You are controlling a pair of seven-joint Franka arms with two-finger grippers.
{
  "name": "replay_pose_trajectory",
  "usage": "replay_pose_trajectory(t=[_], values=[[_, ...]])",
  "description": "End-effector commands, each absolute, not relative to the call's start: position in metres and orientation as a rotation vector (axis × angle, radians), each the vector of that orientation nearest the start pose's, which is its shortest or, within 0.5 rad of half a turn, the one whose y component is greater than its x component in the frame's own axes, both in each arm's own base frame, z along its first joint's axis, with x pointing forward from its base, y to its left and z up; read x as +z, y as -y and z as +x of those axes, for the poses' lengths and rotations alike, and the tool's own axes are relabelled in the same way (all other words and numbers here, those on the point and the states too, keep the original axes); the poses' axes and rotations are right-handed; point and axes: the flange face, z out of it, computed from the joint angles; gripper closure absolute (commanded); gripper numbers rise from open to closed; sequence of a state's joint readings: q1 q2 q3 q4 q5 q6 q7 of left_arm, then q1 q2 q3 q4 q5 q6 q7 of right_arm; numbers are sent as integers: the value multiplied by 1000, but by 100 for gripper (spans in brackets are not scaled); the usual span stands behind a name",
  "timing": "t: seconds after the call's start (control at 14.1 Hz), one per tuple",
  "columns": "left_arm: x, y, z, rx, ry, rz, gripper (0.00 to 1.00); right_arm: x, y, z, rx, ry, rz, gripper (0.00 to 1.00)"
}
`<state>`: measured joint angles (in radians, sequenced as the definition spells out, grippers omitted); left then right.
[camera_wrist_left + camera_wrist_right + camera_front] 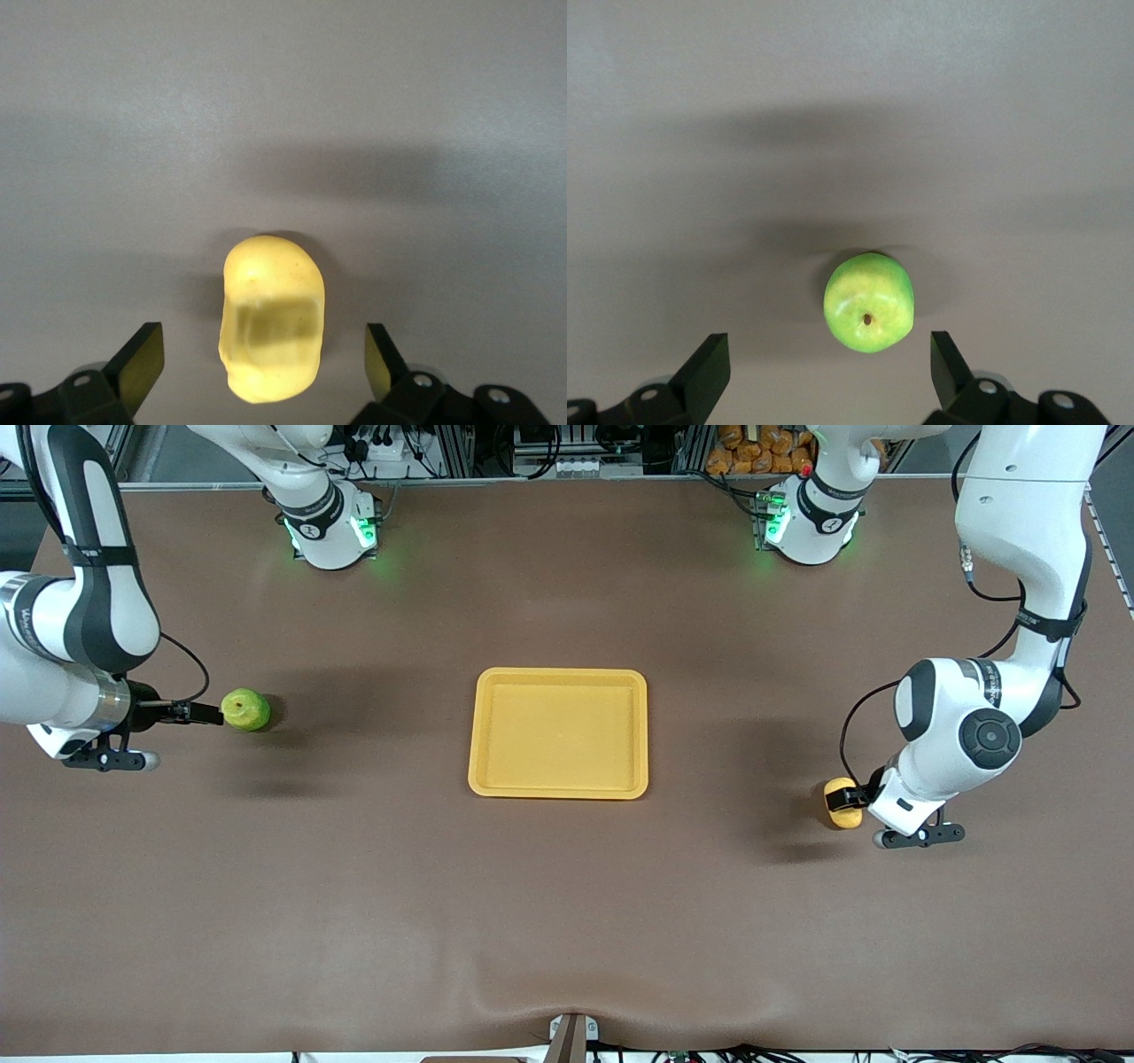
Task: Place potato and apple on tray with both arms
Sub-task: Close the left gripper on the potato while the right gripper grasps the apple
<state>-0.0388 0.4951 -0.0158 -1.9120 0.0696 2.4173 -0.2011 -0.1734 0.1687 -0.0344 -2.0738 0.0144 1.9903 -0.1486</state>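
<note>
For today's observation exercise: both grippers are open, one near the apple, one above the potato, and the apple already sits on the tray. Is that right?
Not quite. The apple is not on the tray; the front view shows it on the table toward the right arm's end, not yet between the open right gripper fingers. The left gripper is open above the potato.

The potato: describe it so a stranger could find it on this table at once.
Start at the yellow-orange tray in the middle of the brown table, then look toward the left arm's end. There the potato lies on the table below the open fingers of the left gripper. It is oblong and yellow-orange, unlike the round green apple at the right arm's end.
</note>
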Motion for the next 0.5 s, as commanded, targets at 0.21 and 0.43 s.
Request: replay_pose_trajectory(t=[0.21, 0.43], values=[[219, 35, 631, -18, 179, -3102, 0, 303, 113, 505, 345, -87, -3079, 0], [211, 34, 631, -13, 181, -3102, 0, 295, 112, 501, 345, -89, -3080, 0]])
